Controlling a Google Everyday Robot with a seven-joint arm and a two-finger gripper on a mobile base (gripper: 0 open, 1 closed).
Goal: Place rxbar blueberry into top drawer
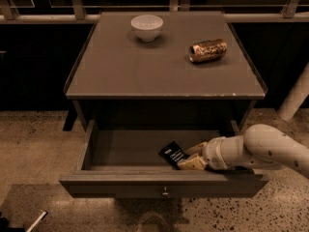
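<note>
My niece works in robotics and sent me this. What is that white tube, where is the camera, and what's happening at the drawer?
The white tube is a robot's single arm, reaching in from the right. At its tip is the gripper, its grasping part, inside the open top drawer. The one camera looks down on the scene from the front. The dark rxbar blueberry lies in the drawer right at the gripper; whether it is gripped cannot be told. On the table top are a white bowl and a gold can lying on its side.
</note>
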